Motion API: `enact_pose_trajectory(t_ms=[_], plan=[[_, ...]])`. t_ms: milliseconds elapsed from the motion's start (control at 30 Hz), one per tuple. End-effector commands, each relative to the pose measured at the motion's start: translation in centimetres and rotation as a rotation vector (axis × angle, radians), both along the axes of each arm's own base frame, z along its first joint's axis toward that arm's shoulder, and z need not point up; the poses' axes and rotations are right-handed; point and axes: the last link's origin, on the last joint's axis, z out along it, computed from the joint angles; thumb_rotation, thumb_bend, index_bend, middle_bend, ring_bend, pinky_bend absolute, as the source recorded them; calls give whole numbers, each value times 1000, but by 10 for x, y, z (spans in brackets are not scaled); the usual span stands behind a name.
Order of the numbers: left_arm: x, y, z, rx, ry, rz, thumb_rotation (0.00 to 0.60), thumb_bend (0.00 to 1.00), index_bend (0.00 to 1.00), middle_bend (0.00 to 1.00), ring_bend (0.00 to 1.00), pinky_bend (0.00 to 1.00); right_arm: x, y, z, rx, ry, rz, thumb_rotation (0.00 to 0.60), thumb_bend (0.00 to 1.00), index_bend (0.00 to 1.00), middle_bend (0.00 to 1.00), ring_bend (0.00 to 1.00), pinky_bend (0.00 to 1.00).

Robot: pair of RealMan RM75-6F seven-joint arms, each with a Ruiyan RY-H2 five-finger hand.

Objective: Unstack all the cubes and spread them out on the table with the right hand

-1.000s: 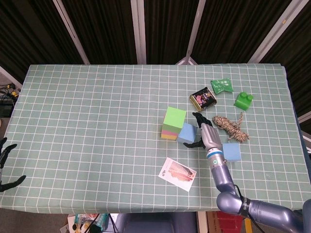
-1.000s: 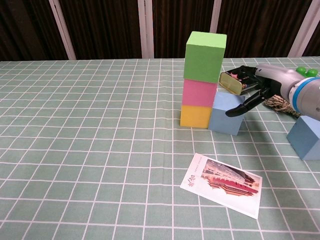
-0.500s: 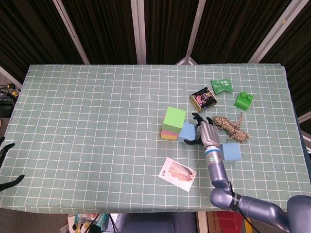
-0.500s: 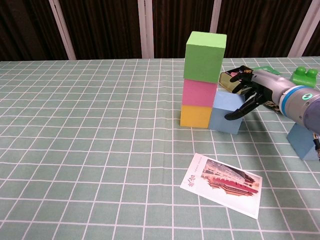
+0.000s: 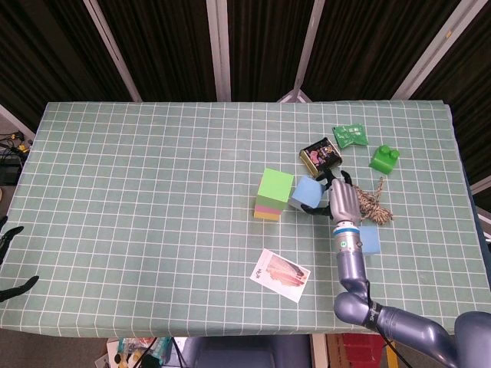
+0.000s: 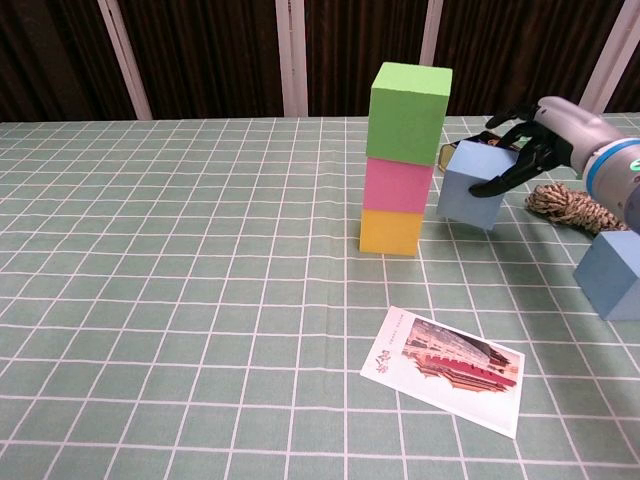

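A stack of three cubes stands mid-table: green cube on top, pink cube in the middle, yellow cube at the bottom. My right hand grips a light blue cube and holds it tilted, lifted off the cloth just right of the stack. A second blue cube rests on the table further right. My left hand shows only at the left edge of the head view, fingers apart, holding nothing.
A photo card lies in front of the stack. Behind my right hand are a coil of rope, a small tin, a green packet and a green toy brick.
My right hand has closed on the light blue cube beside the stack and lifted it up and back, off the table. The stack has stayed still.
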Motion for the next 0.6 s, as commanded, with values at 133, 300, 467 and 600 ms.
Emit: enact_pose_trajectory(t_ms=[133,300,467,600], plan=[[0,-1,0,2,1,2,600,169,176,0,0,0,-13,-19,21,-61,43,-22,600,113,224,356,484,87],[1,-2,0,6,7,1,600,170,176,0,0,0,-30,-35,32,-85,62,-56,600,113,227,356,485,87],[2,-3,1,26,6,-4,600,170,176,0,0,0,-49,-42,40,-101,82,-85,600,112,228,356,484,87],[2,-3,0,31,12,0,600,170,176,0,0,0,-61,-46,45,-102,104,-107,600,113,228,356,484,87]])
